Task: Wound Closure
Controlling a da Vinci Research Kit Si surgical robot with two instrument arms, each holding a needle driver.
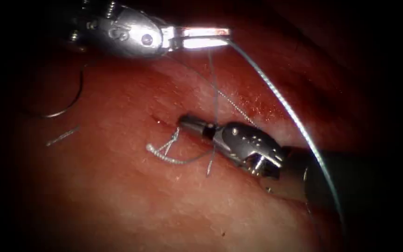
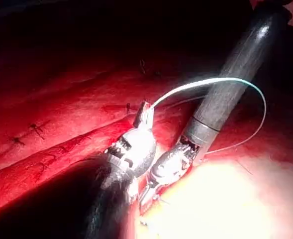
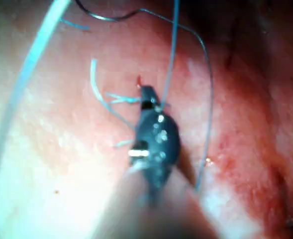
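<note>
Looking down through the endoscope, two steel needle drivers work over one slab of reddish pork tissue (image 1: 117, 196). The left tool (image 1: 206, 38) sits high, its two jaws pressed together on the pale blue thread (image 1: 281, 100), which arcs down to the right past the right tool's dark shaft. The right tool (image 1: 190, 123) lies low at the short dark cut (image 1: 162, 120), its jaws narrow and together at the cut's right end; whether they pinch anything cannot be told. One thin dark curved needle (image 1: 68, 100) rests free on the tissue left of the cut, held by neither tool, beside one short cut thread end (image 1: 63, 136). The left wrist view shows both tools side by side, one thread loop (image 2: 221, 82) rising from the left tool (image 2: 145, 113). The right wrist view shows the right tool (image 3: 147, 94) among several pale thread strands (image 3: 99, 92).
</note>
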